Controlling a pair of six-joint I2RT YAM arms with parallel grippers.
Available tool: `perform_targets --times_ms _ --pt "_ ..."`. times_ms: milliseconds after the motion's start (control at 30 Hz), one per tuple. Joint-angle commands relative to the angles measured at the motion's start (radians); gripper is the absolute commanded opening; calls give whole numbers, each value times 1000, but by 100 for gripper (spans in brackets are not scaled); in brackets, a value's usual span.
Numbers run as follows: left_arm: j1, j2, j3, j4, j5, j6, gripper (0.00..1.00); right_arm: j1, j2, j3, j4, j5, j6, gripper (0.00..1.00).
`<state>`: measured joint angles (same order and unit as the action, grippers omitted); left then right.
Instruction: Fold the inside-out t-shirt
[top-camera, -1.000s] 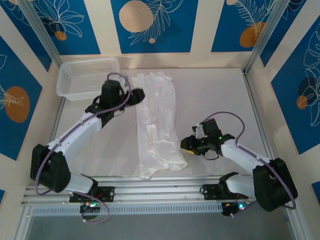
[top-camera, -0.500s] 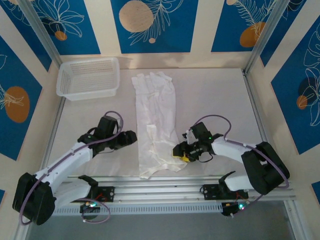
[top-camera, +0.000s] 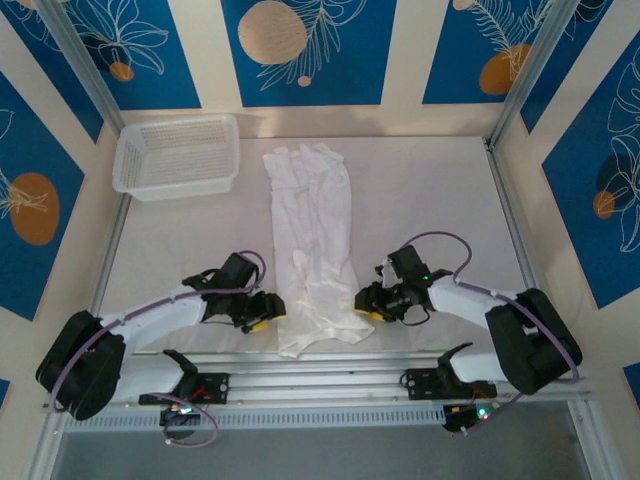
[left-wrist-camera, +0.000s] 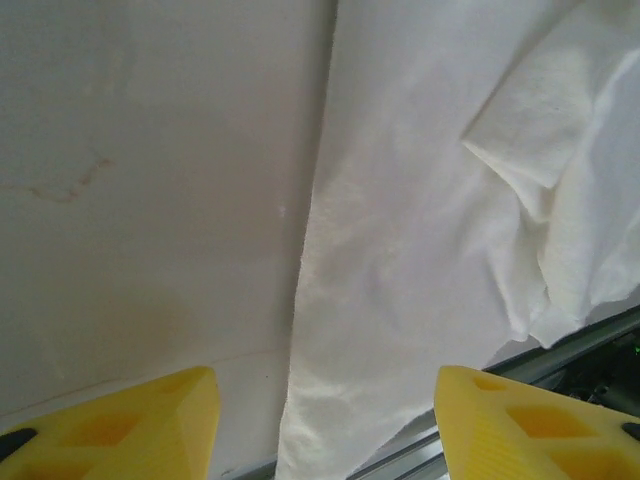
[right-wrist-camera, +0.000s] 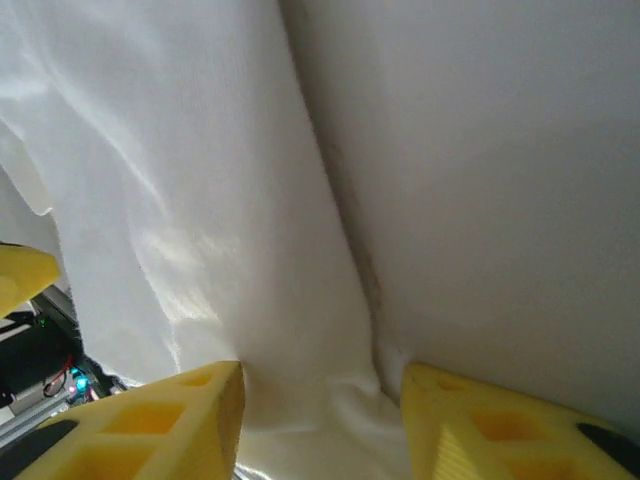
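Jaws on both arms stand released, flanking the near end of the inside-out t-shirt (top-camera: 315, 240), a long strip on the worktop (top-camera: 430, 200). Next, likely: pinch both near corners and fold them away.

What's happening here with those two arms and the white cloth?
Two robot arms are folding a white t-shirt, which lies as a long narrow strip down the middle of the table. The left gripper and the right gripper sit low at its near end, one on each side edge. Both have their jaws open with the cloth's edge between the yellow fingers, so nothing is gripped or lifted yet. A white mesh basket stands in the far left corner.
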<state>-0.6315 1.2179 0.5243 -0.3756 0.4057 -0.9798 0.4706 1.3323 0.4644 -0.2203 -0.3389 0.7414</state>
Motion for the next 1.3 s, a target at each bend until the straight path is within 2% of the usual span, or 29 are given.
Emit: perform_targets --times_ms 0,100,267,367,500,600,700,767,900,1267 --pt "-12 36 4 54 38 -38 57 46 56 11 45 -60 16 35" --pt "-17 61 -3 99 73 -51 53 66 72 15 65 -73 36 21" --pt "-21 72 -2 117 90 -56 42 72 48 16 61 -70 56 8" --pt "-21 92 -7 129 98 -55 37 71 22 11 57 -53 63 3" --pt "-22 119 -14 138 100 -58 33 69 16 13 52 -49 62 2" --pt "-22 114 3 76 78 -38 33 69 9 12 45 -43 64 2" --pt "-22 37 38 -87 -30 12 39 66 -5 3 43 -26 70 2" --pt "-21 6 40 -129 -71 16 42 62 -5 -3 50 -24 71 2" --pt "-26 56 37 -69 -26 5 42 57 1 -1 52 -25 71 2" --pt "-28 128 29 56 9 -23 39 50 -19 -15 31 -18 73 2"
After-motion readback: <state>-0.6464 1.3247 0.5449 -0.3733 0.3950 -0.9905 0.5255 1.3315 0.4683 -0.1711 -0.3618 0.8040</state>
